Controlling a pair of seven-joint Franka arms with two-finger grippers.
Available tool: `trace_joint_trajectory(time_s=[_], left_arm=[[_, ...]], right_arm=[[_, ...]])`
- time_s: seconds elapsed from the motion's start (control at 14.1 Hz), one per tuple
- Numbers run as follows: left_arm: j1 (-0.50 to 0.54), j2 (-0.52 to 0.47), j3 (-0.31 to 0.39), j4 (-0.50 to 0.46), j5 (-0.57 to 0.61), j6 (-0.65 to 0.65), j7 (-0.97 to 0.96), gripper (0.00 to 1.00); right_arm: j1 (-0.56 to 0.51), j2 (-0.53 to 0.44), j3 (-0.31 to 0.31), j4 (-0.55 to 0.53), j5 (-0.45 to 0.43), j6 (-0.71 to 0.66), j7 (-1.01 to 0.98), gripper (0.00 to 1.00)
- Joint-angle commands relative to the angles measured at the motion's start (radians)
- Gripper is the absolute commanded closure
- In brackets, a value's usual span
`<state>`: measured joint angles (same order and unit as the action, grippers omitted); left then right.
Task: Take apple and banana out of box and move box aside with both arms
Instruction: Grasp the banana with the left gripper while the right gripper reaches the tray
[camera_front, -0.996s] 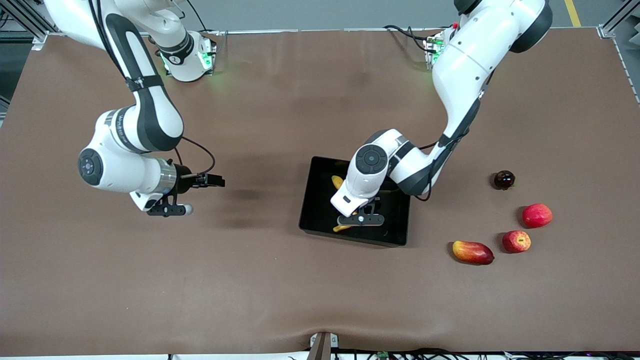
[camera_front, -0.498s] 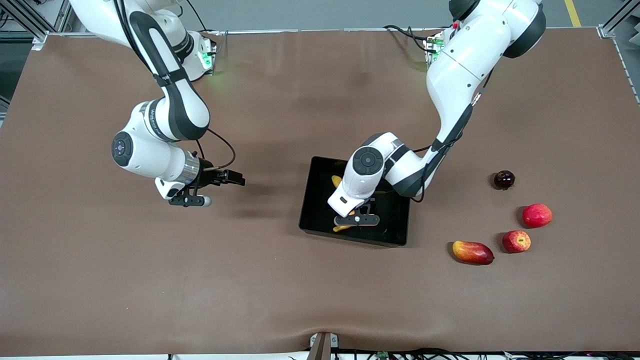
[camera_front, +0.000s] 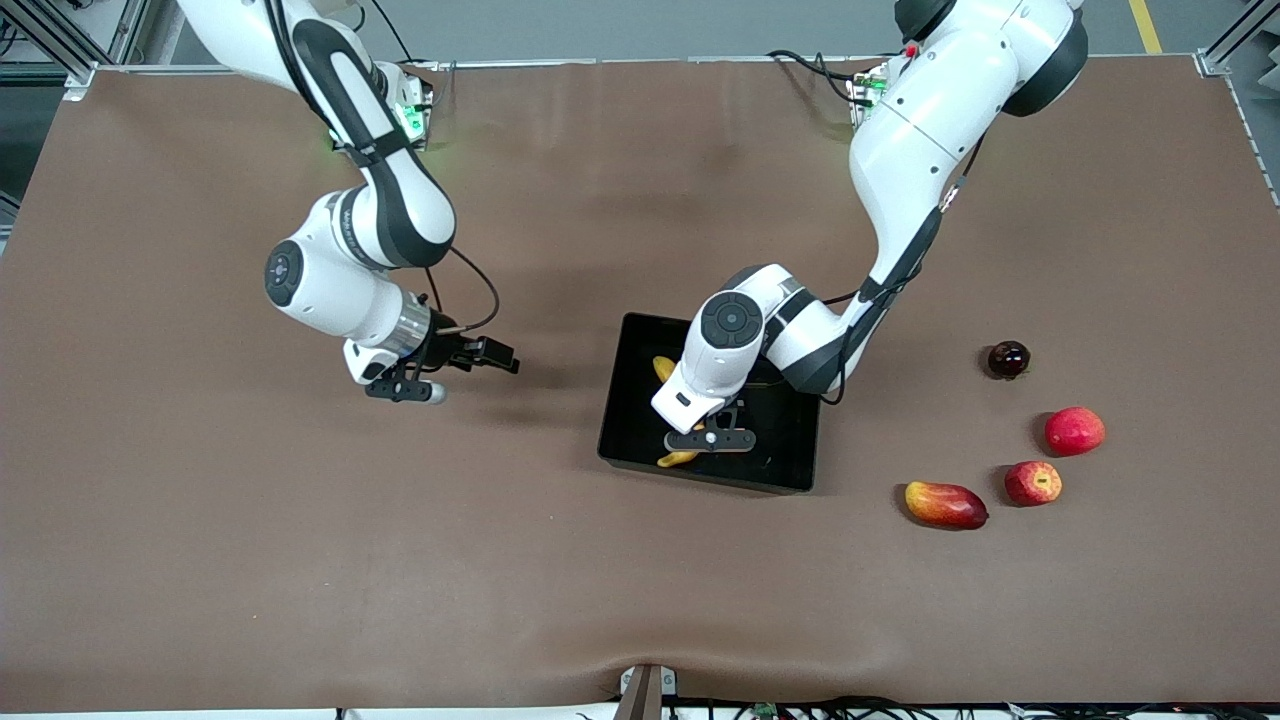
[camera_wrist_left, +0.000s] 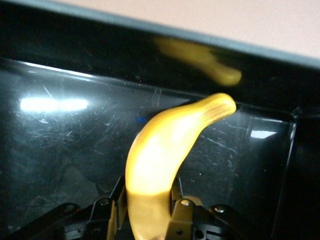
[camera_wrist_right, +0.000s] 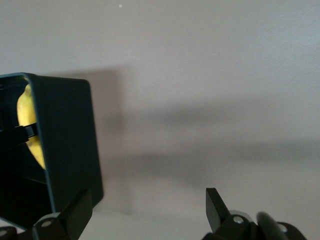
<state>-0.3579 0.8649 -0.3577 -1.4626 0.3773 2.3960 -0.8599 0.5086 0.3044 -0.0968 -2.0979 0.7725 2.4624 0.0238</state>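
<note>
Right gripper (camera_front: 487, 357) now nearer tray (camera_front: 640, 440)

No legible text, label or number anywhere — not on arms, tray, fruit.

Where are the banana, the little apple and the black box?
banana (camera_wrist_left: 165, 145), left wrist view, middle of its yellow body.
apple (camera_front: 1033, 483), front view, its red top near the stem dimple.
box (camera_front: 622, 415), front view, bare black floor toward the right arm's end.

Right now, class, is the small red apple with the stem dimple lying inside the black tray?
No, the apple rests on the table beside the mango, apart from the black tray.
</note>
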Motion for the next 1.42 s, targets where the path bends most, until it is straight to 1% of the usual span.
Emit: trace_joint_trajectory(time_s=[0.0,0.07,0.21,0.36,0.43,0.57,0.71,0.85,0.93,1.07,1.14,1.28,1.35], left_arm=[[0.002,-0.046,0.014,0.002,0.032,-0.020,-0.008,1.00],[0.014,-0.058,0.014,0.002,0.032,-0.029,-0.007,1.00],[0.033,-0.099,0.013,0.002,0.032,-0.052,0.001,1.00],[0.043,-0.164,0.013,0.001,0.032,-0.139,0.007,1.00],[0.062,-0.197,0.011,0.001,0.031,-0.185,0.019,1.00],[0.114,-0.253,-0.003,-0.001,0.006,-0.263,0.108,1.00],[0.158,-0.299,-0.003,-0.002,-0.049,-0.316,0.189,1.00],[0.226,-0.352,-0.004,-0.028,-0.074,-0.366,0.249,1.00],[0.264,-0.378,-0.004,-0.065,-0.074,-0.386,0.293,1.00],[0.347,-0.429,-0.003,-0.172,-0.069,-0.383,0.407,1.00],[0.382,-0.437,-0.003,-0.214,-0.067,-0.380,0.454,1.00],[0.440,-0.440,-0.003,-0.298,-0.048,-0.358,0.504,1.00],[0.471,-0.443,-0.003,-0.347,-0.007,-0.325,0.513,1.00]], right_arm=[[0.024,-0.013,-0.006,0.018,0.095,0.006,-0.002,0.00],[0.034,-0.010,-0.006,0.030,0.119,0.006,-0.002,0.00],[0.039,0.010,-0.006,0.061,0.137,0.006,-0.002,0.00],[0.048,0.027,-0.006,0.096,0.137,0.004,0.019,0.00],[0.057,0.041,-0.006,0.128,0.137,0.001,0.063,0.00],[0.073,0.076,-0.008,0.195,0.130,-0.003,0.128,0.00],[0.090,0.129,-0.008,0.266,0.122,-0.002,0.127,0.00],[0.109,0.201,-0.009,0.361,0.116,-0.002,0.124,0.00],[0.122,0.246,-0.011,0.415,0.075,-0.005,0.123,0.00],[0.126,0.332,-0.009,0.510,-0.110,-0.026,0.137,0.00],[0.128,0.360,-0.009,0.553,-0.187,-0.069,0.160,0.00],[0.143,0.393,-0.009,0.611,-0.300,-0.166,0.235,0.00],[0.145,0.409,-0.008,0.628,-0.324,-0.178,0.281,0.00]])
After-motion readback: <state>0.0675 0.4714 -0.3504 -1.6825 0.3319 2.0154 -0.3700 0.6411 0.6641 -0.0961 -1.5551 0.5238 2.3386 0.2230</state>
